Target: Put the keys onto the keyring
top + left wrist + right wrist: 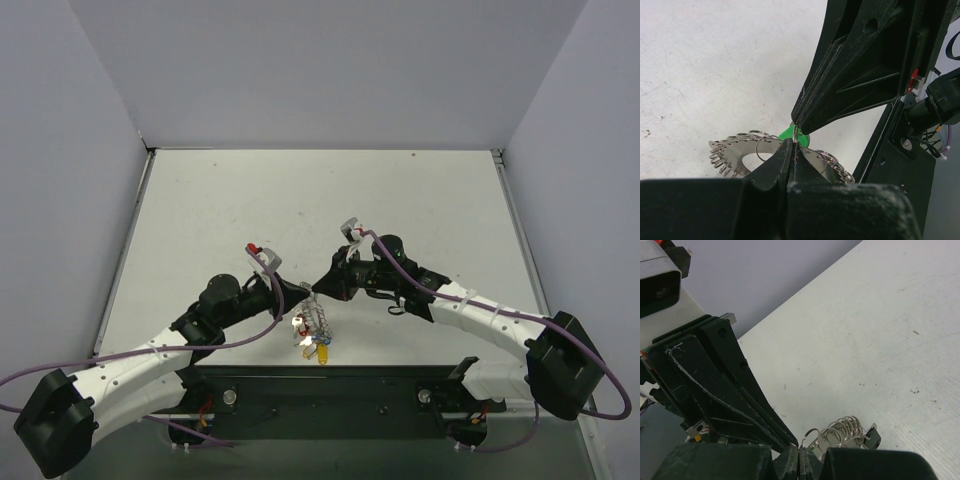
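The keyring (735, 150), a silver band fringed with small wire loops, hangs between the two grippers just above the table's front edge (312, 326). My left gripper (792, 143) is shut on the band. My right gripper (799, 126) comes from above, tip to tip with the left, and is shut on a thin wire loop at the ring. In the top view the left gripper (297, 293) and right gripper (319, 287) meet at the centre. A yellow-headed key (322, 351) dangles under the ring. In the right wrist view the shut right gripper (800, 454) sits beside the ring's loops (842, 430).
The white table (320, 200) has grey walls on three sides. The black base rail (330, 390) with both arm mounts runs along the near edge, just below the hanging ring. A small black piece (873, 436) hangs at the ring's far end.
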You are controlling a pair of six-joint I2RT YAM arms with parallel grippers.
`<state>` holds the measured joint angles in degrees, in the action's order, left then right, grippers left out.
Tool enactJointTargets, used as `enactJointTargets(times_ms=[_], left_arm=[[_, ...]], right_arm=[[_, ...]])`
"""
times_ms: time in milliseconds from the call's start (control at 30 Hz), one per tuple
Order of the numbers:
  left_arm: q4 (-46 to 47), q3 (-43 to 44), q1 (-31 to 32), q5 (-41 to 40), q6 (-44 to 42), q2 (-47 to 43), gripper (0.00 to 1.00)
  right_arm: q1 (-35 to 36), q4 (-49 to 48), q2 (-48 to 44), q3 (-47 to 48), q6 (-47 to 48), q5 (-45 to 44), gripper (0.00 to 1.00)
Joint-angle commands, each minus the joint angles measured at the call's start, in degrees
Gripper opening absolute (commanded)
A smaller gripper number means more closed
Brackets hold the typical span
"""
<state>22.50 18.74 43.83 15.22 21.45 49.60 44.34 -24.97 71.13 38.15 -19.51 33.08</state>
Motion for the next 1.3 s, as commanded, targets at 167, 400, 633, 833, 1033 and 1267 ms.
enactJointTargets(times_ms=[167, 400, 633, 833, 1033, 1267], left_arm=[[4.3, 2.5, 0.2, 1.9, 0.3, -0.1, 0.00], [4.7, 2.0, 0.3, 2.2, 0.4, -1.5, 0.00], [7.0, 1.2, 0.3, 3.3, 0.8, -2.1, 0.00], [5.8, 1.6, 0.3, 1.6, 1.4, -1.2, 0.00], [4.9, 2.9, 0.3, -0.5, 4.3, 0.4, 0.00], [5.9, 2.9, 0.3, -0.5, 4.8, 0.8, 0.00]], right_arm=[[0.5, -4.1, -1.6, 0.7, 0.5, -0.1, 0.00], [0.4, -2.8, -3.0, -0.3, 0.8, -4.6, 0.00], [0.1, -3.2, -2.9, -0.8, 0.5, -4.2, 0.00], [0.2, -3.6, -3.4, -0.6, 0.6, -2.7, 0.00], [0.2, -2.9, -6.4, -0.7, 1.1, -3.2, 0.00], [0.2, -2.9, -7.0, -0.5, 1.7, -1.4, 0.00]])
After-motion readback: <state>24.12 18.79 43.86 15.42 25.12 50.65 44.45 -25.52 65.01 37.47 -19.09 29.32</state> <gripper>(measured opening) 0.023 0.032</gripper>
